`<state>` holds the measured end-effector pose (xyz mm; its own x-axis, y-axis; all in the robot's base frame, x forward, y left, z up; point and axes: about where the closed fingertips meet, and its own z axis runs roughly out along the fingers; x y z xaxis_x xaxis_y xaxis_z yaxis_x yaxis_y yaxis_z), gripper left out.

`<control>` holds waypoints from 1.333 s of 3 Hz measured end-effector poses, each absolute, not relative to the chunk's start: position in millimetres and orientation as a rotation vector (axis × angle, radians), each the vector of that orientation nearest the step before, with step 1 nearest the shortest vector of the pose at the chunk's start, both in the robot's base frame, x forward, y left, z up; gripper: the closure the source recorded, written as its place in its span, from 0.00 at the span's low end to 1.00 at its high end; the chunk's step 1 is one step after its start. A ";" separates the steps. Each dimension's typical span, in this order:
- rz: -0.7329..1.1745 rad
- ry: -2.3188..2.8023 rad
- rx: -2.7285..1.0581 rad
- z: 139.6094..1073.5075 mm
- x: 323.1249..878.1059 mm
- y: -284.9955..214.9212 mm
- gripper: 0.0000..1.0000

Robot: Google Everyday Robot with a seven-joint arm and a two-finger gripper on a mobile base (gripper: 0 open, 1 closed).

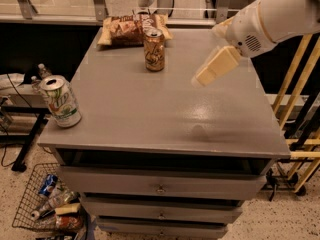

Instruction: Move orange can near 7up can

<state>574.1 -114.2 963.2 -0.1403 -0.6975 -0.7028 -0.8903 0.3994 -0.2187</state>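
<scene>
Your cream hand (212, 70) hovers over the grey surface's (150, 119) right side; it is fully open. The orange-brown drink can (154, 50) stands at the back, well apart from the white-green 7up can (60, 102) front-left.

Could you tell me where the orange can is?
Camera view: the orange can stands far-centre on the table before the chip bag; the gripper hovers right of it.

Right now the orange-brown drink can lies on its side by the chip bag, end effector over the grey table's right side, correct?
No: camera view shows the orange-brown drink can upright by the chip bag; end effector is over the grey table's right side.
</scene>
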 end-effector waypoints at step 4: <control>0.300 1.896 -1.158 920.3 651.6 -21.5 0.00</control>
<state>651.6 -21.5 920.3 -0.1890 -0.6034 -0.7747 -0.8133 0.5383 -0.2208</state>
